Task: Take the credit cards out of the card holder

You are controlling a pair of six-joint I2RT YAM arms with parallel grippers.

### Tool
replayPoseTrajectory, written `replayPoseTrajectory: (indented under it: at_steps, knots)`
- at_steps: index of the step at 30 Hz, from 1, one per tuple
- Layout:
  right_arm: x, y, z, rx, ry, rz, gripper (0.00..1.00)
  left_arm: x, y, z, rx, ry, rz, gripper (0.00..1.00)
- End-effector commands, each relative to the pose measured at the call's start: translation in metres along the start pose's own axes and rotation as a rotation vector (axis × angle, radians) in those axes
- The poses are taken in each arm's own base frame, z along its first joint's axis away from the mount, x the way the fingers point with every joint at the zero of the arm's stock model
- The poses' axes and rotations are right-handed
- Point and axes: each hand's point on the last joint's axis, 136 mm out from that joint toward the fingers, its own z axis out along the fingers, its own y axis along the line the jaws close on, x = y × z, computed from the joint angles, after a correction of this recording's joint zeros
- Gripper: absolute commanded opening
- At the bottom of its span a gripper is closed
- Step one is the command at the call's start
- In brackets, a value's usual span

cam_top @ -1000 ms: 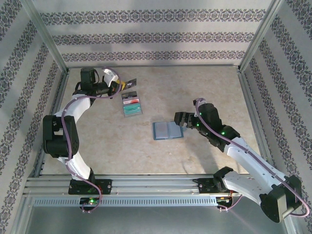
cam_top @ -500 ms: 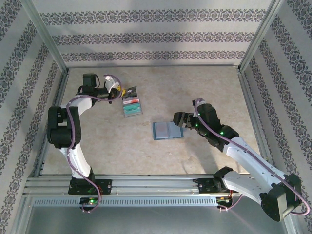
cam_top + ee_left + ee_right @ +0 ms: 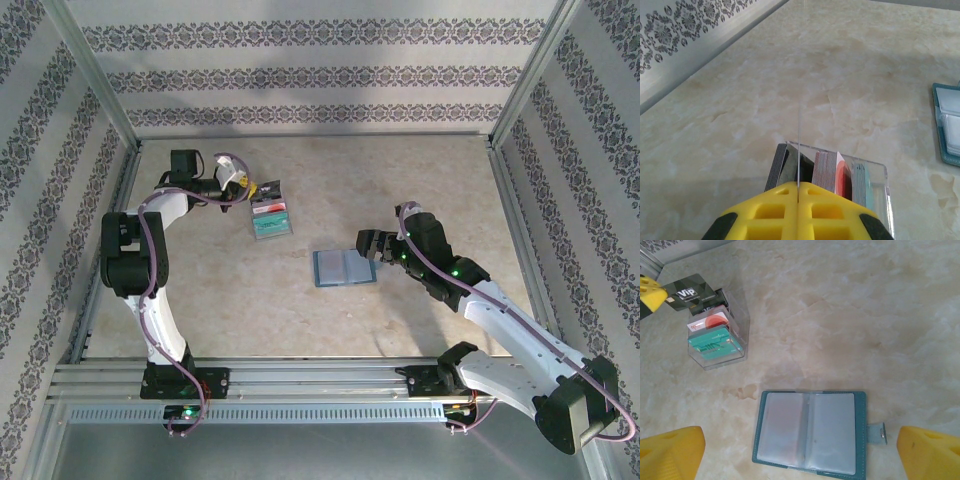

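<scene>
Left gripper (image 3: 243, 186), pinched tight on a dark grey card (image 3: 690, 292), hovers over the clear box (image 3: 737, 322) at far left, so lower it straight into the free gap, while the wide-open right gripper (image 3: 367, 244) waits beside the empty-looking card holder (image 3: 810, 432) mid-table.

Two slim robot arms, the left arm (image 3: 160, 330) and the right arm (image 3: 510, 325), look alike: smooth white shells linked by chunky black joint housings. A purple cable (image 3: 148, 240) trails along each arm. Small green lights (image 3: 185, 411) glow on them. Each arm ends in bright yellow plastic fingers (image 3: 770, 217) moulded with rectangular recesses.
</scene>
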Motion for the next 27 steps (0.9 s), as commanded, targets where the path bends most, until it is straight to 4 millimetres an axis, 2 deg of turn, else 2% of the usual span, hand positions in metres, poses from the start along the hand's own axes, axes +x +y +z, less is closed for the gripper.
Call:
replayPoseTrajectory:
  at_steps: [1,27]
  knots:
    - [-0.008,0.006,-0.004,-0.010,-0.036,0.003,0.98,0.004,0.001,-0.001,0.027,-0.003,0.009,0.00]
    - [-0.012,0.017,0.001,-0.049,-0.034,-0.010,0.98,0.028,0.019,0.013,0.001,0.022,0.004,0.00]
